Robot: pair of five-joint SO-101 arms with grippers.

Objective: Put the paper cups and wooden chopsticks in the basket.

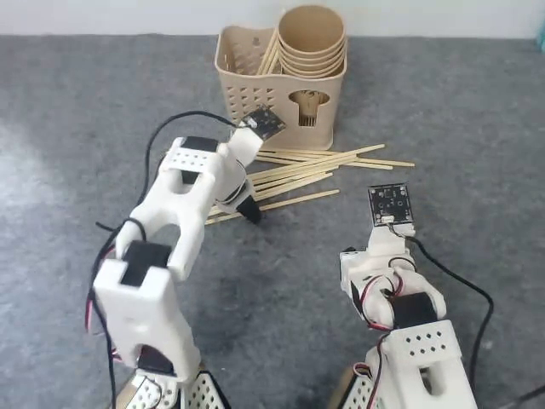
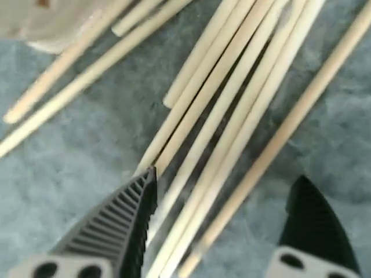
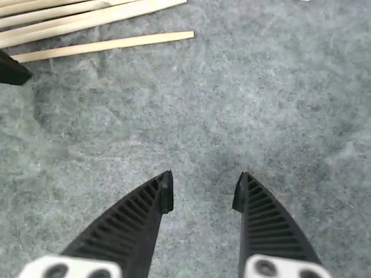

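A beige basket (image 1: 255, 94) stands at the back of the grey mat, holding a stack of paper cups (image 1: 312, 43) and some chopsticks. More wooden chopsticks (image 1: 319, 169) lie in a loose pile in front of it. My left gripper (image 1: 247, 204) is down over the pile's near-left end, open, with several chopsticks (image 2: 232, 133) lying between its fingers (image 2: 136, 202). My right gripper (image 3: 202, 194) is open over bare mat, nearer the front, with a few chopsticks (image 3: 104, 45) farther off toward the basket.
The grey mat (image 1: 477, 119) covers the whole table. Black cables (image 1: 464, 285) run beside both arms. The dark tip of the left gripper (image 3: 10, 69) shows in the right wrist view beside the chopsticks.
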